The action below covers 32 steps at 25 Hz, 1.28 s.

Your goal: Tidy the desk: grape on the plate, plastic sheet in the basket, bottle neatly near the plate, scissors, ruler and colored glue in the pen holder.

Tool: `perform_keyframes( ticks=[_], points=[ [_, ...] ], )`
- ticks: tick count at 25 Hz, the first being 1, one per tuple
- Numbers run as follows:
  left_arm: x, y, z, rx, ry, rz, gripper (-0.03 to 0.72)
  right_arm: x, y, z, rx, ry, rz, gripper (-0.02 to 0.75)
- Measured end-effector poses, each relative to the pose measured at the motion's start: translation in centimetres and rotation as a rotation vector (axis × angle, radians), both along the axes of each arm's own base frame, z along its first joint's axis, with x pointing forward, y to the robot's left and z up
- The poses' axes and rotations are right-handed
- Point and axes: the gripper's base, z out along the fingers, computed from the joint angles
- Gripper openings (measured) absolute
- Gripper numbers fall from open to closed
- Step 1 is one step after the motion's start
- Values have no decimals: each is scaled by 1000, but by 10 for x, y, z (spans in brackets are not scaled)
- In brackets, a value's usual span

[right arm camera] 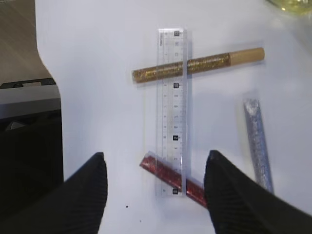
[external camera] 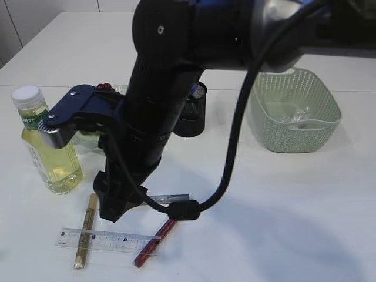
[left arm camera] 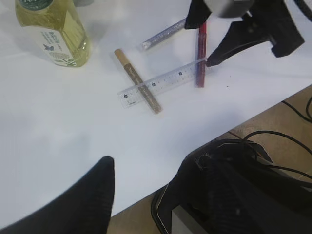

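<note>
At right of the exterior view, the basket point(external camera: 295, 111) already holds the plastic sheet point(external camera: 295, 116); at left stands the bottle point(external camera: 49, 143). Low in the frame, the ruler point(right arm camera: 172, 109) and glue sticks point(right arm camera: 197, 64) remain uncollected beneath the empty, spread right gripper point(right arm camera: 155, 187); the left gripper's point(left arm camera: 105, 195) state is unclear.

A black arm point(external camera: 147, 117) reaches down over a clear ruler point(external camera: 106, 239) lying across gold point(external camera: 86, 229) and red glue sticks point(external camera: 154, 242), beside a bottle point(external camera: 47, 144), with a green basket point(external camera: 296, 111) far right.
</note>
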Motion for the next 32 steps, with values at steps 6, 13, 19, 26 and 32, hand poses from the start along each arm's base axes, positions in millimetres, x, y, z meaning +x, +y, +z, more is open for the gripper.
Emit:
perform_keyframes(
  ticks=[6, 13, 19, 26, 32],
  points=[
    [0, 0, 0, 0, 0, 0, 433, 2, 19, -24, -29, 18, 32, 494],
    [0, 0, 0, -2, 4, 1, 433, 9, 25, -56, -69, 30, 27, 494],
    [0, 0, 0, -2, 4, -1, 433, 12, 36, -77, -85, 24, 38, 494],
    [0, 0, 0, -2, 5, -1, 433, 16, 42, -94, -117, -14, 62, 494],
    [0, 0, 0, -3, 6, -2, 433, 18, 43, -106, -131, -19, 63, 494]
  ],
)
